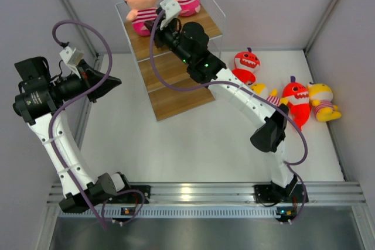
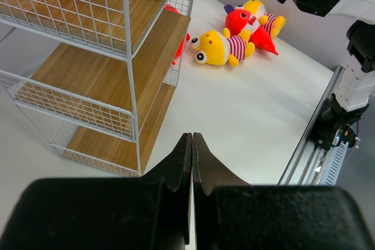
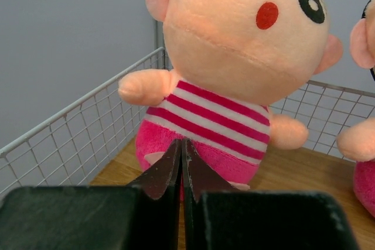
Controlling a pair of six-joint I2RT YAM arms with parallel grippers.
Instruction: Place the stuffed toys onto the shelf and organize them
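**Soft toys with big heads: best held by the tummy**

The shelf (image 1: 179,100) is the biggest thing here. The right pincer (image 3: 180,141) is up over its top board. The left pincer (image 2: 192,136) hangs out beside its wire wall and does not touch it. Both pincers are pressed together and pinch nothing.

One boy doll (image 3: 234,57) sits right in front of the right pincer, whose tips are down by the doll's pink bottom. It is not clear if they touch. The other boy doll (image 3: 363,162) sits close on that pincer's right side.

Two red sharks (image 1: 246,62) (image 1: 296,95) and two yellow dolls (image 1: 322,100) (image 1: 263,92) lie on the table (image 1: 193,144). They are far from the right pincer, and ahead of the left pincer, past the shelf.

These toys look soft, light and squashy, and they would not break. Fluffy cloth should not slip much. The boy dolls' heads are huge, so they may tip over. A good place to pinch looks like the striped tummy, or a shark's middle. A thin arm would likely let the toy swing.
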